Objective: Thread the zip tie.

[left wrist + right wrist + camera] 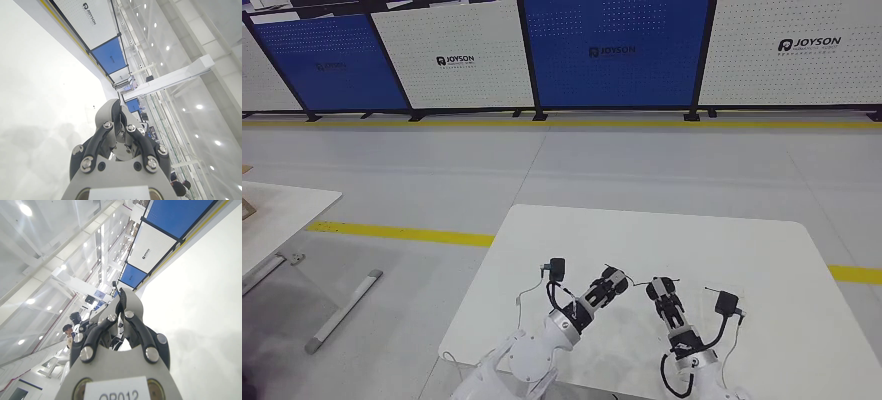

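Black ribbed pads of the right gripper are pressed together on the zip tie, a thin black strap whose small square head sticks out just past the fingertips. The left gripper is likewise closed tight. A thin pale line runs between its pads, and I cannot tell whether that is the tie's tail or only the seam. In the top view the two grippers sit near each other, tips angled inward, over the white table towards its near edge, about midway between the side edges. A faint thin line seems to bridge the gap between them. The step in hand looks like lining the tail up with the slot in the head. To do it well, the right arm should hold the head steady with its slot facing the other gripper. The left should bring the tip in slowly along the slot's axis, gripping close to the tip so the strap does not bow; a skewed approach would likely glance off the head.
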Motion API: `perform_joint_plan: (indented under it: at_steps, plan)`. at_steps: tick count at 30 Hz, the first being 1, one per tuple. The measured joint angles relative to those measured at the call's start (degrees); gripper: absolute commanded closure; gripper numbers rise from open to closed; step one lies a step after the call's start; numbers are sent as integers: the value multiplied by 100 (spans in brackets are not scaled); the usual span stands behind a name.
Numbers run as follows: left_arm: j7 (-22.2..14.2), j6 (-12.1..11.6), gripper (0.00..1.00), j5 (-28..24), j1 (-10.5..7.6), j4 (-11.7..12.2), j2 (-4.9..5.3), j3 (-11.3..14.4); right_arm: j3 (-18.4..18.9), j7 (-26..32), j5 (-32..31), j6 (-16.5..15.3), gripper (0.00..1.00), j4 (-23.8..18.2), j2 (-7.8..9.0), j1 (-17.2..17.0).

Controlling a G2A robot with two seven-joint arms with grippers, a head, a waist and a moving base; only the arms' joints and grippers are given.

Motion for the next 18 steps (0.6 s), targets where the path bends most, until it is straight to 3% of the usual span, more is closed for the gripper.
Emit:
perform_joint_plan:
  at_steps: [13,18]
  plan:
    - [16,-78,100,-142,3,16,-26,12,43,29,109,-23,100,23,-25,29]
    - [83,325,100,-774,7,2,-65,-20,43,-5,83,-184,100,89,-34,44]
